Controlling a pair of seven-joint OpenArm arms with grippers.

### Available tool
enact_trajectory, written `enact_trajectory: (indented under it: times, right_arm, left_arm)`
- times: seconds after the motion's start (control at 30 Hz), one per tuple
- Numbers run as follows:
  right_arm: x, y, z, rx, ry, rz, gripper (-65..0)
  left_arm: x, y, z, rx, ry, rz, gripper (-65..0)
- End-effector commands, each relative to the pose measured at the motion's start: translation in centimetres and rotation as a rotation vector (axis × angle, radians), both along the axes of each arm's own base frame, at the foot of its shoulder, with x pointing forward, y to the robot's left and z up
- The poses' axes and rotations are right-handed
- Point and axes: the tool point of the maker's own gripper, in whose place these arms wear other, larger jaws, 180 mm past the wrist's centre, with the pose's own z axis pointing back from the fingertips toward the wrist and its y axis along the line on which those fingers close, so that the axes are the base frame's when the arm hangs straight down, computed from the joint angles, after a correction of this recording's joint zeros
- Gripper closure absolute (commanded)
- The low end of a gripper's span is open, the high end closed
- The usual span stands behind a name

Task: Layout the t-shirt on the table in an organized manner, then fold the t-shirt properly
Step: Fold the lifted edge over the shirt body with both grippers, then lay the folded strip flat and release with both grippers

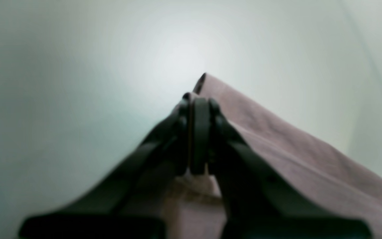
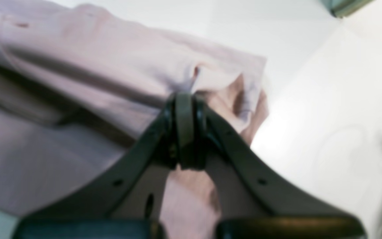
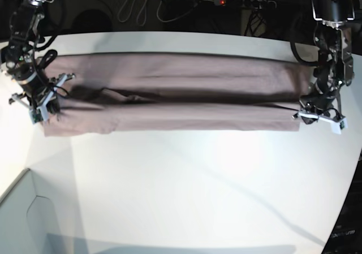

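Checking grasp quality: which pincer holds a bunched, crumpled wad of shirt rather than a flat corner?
The right pincer: t-shirt cloth is crumpled and folded around its tips. The left pincer pinches a flat, pointed corner.

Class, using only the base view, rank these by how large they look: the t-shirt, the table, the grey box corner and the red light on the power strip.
1. the table
2. the t-shirt
3. the grey box corner, though cut off by the frame
4. the red light

Blurred tool (image 1: 199, 132) hiding t-shirt (image 1: 293, 159) corner
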Motion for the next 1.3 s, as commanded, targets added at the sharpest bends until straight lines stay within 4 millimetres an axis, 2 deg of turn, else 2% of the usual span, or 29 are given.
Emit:
enact_trajectory:
  times: [0.0, 0.13, 0.33, 0.5, 0.67, 0.9, 1.1, 1.17, 1.27]
  right_arm:
    - [0.4, -0.1, 1.2, -0.008, -0.04, 0.001, 0.0]
    - [-1.0, 0.4, 0.4, -0.002, -0.012, 0.005, 0.0]
    - [-1.5, 0.7, -0.6, 0.016, 0.012, 0.0, 0.0]
    - [-2.7, 0.6, -1.5, 0.019, 0.044, -0.005, 0.0]
    - [-3.8, 0.7, -3.5, 0.049, 0.1, -0.016, 0.0]
    - [-4.5, 0.8, -5.2, 0.075, 0.144, -0.03, 0.0]
    - [-4.7, 0.7, -5.5, 0.08, 0.155, -0.033, 0.0]
    - [-4.8, 0.8, -5.6, 0.081, 0.156, -0.033, 0.0]
    - [-4.9, 0.8, -5.6, 0.081, 0.158, -0.033, 0.0]
  left_arm:
    - [1.4, 1.0, 2.1, 0.033, -0.064, 0.007, -0.2]
    - [1.4, 1.1, 2.1, 0.036, -0.064, 0.007, -0.2]
    - [1.2, 1.1, 2.0, 0.031, -0.063, 0.009, -0.2]
    - [0.4, 1.2, 1.2, 0.036, -0.039, 0.008, -0.2]
    - [-0.2, 1.2, 0.8, 0.036, -0.025, 0.009, -0.2]
    - [-1.6, 1.1, -0.3, 0.03, 0.007, 0.01, -0.2]
    - [-2.1, 0.1, -1.1, 0.011, 0.02, 0.01, -0.6]
    - [-2.2, 0.0, -1.2, 0.004, 0.023, 0.009, -2.5]
    - [-2.2, 0.0, -1.3, -0.001, 0.025, 0.011, -14.4]
